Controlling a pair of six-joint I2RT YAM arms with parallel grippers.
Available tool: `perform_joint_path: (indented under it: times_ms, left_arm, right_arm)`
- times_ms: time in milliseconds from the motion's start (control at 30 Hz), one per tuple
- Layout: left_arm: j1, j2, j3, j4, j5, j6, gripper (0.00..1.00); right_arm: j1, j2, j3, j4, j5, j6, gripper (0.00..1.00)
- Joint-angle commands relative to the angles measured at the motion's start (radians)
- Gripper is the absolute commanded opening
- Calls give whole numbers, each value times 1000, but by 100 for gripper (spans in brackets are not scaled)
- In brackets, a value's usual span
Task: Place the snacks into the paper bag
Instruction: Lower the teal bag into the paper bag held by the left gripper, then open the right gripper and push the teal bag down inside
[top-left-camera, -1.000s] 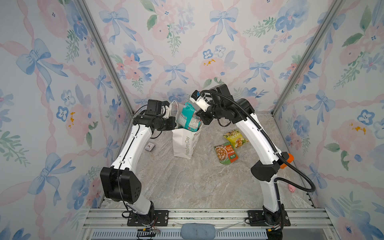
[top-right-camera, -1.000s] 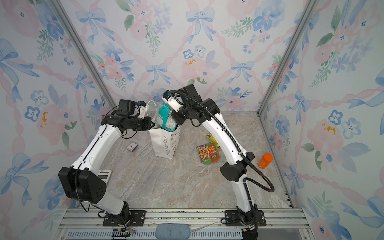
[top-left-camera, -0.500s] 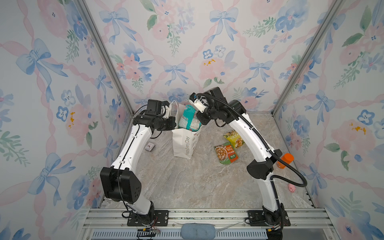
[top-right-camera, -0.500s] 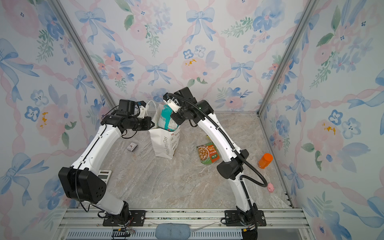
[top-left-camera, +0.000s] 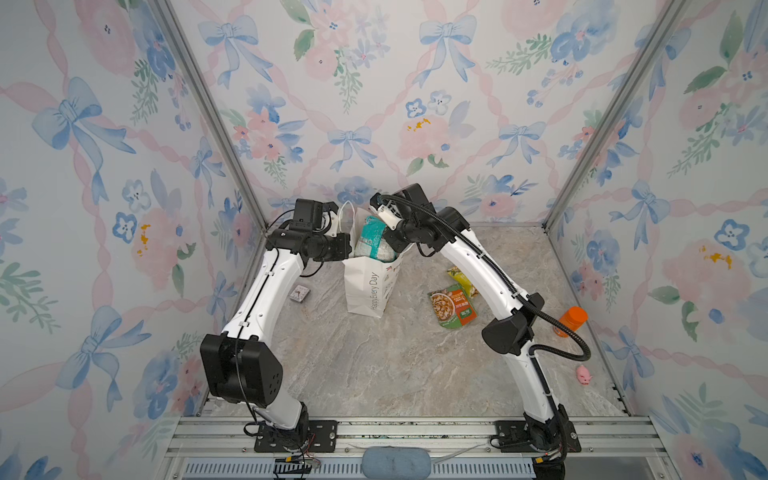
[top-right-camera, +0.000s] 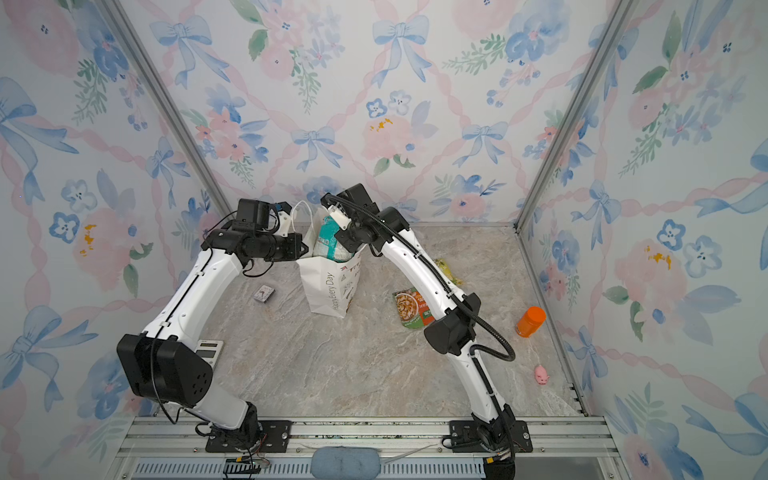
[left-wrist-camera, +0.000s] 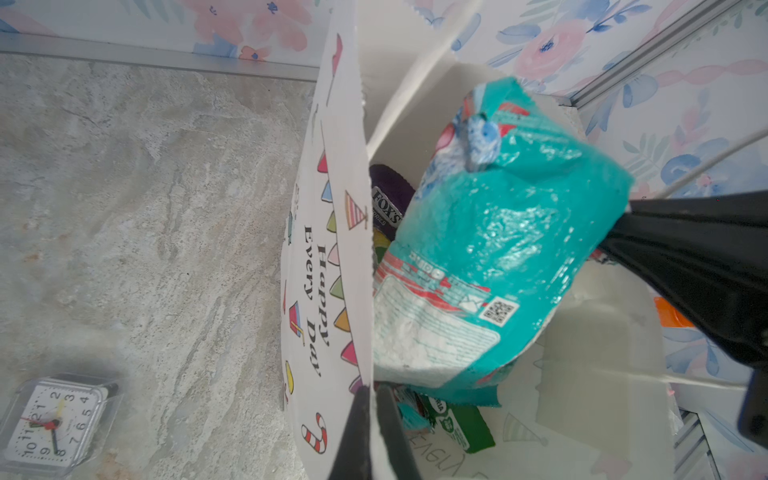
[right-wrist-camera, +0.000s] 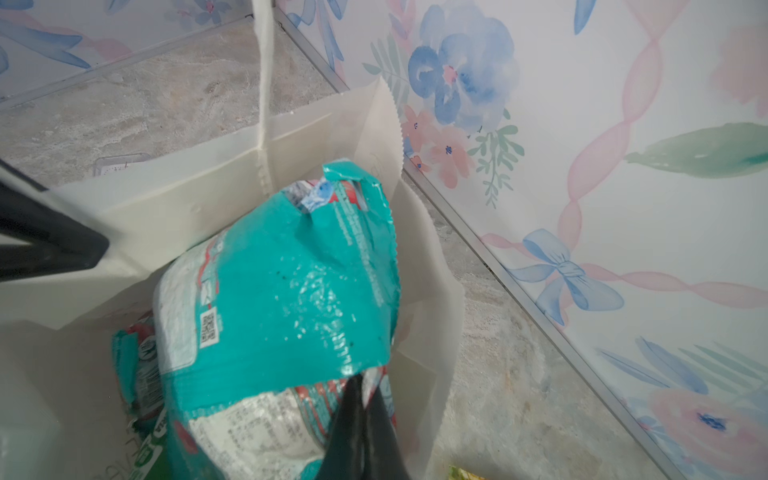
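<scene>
Teal packet (top-left-camera: 372, 245) halfway into bag (top-left-camera: 368, 293), both tools clenched.
Right tool (right-wrist-camera: 361, 395) pinches the packet's crimped end. The packet sits tilted in the bag mouth, top part above the rim. Left tool (left-wrist-camera: 370, 392) clamps the bag rim and holds the mouth open. The packet looks light, soft and crinkly, with glossy film that is likely slippery, so take the flat seam, not the puffed middle. The thin paper bag may buckle or tip. Green packet (top-left-camera: 452, 306) and yellow packet (top-left-camera: 461, 279) lie on the table (top-left-camera: 374, 365), right of the bag.
</scene>
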Motion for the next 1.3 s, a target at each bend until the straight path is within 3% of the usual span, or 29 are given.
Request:
perform_joint_path:
  times_ms: [0,133,400,567,833,1267]
  left_arm:
    - [-4,17,-8,23,27,-4,0]
    - [-3,19,-8,24,27,-3,0]
    - [-4,22,-9,24,26,-4,0]
    - [0,24,-9,24,27,-3,0]
    - [2,23,-9,24,29,-4,0]
    - [3,21,-9,24,29,-4,0]
  right_arm:
    - [32,49,26,12,-10,17,0]
    - [43,89,46,-10,-12,11,0]
    - [52,36,52,8,-69,52,41]
    - [55,-53,32,68,-83,106,54]
    - [79,-119,-32,131,-63,148,56]
    - [93,13,12,58,57,186,52]
